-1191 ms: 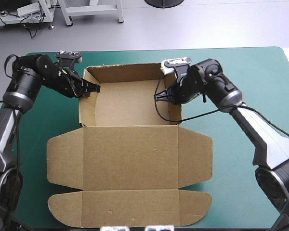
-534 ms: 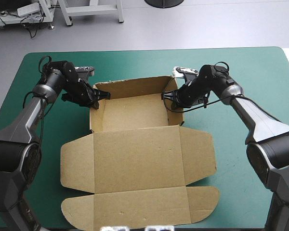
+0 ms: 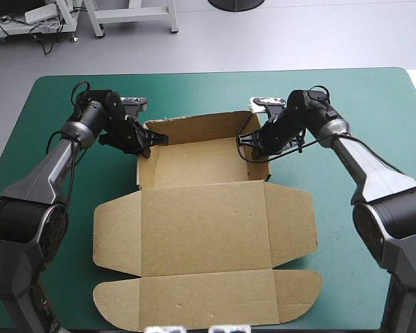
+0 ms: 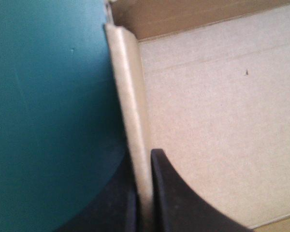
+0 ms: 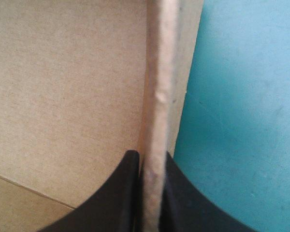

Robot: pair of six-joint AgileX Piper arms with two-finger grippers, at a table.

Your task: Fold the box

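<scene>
Mid-table, box [image 3: 201,229] on teal-green cover [image 3: 347,104]: lid flat nearest, tray beyond w/ walls up. At tray's left wall left gripper [image 3: 150,140], at its right wall right gripper [image 3: 252,141], jaws of both nearly closed on board. Prob. best: keep pinches level, move together, avoid buckling.

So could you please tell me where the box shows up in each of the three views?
High view: box mid-table, tray far, lid flat near; left gripper and right gripper clamp its side walls.
Left wrist view: box fills one side, its wall clamped in the gripper.
Right wrist view: box likewise, the opposite wall.
Shared landmark: teal-green cover outside each clamped wall.
</scene>
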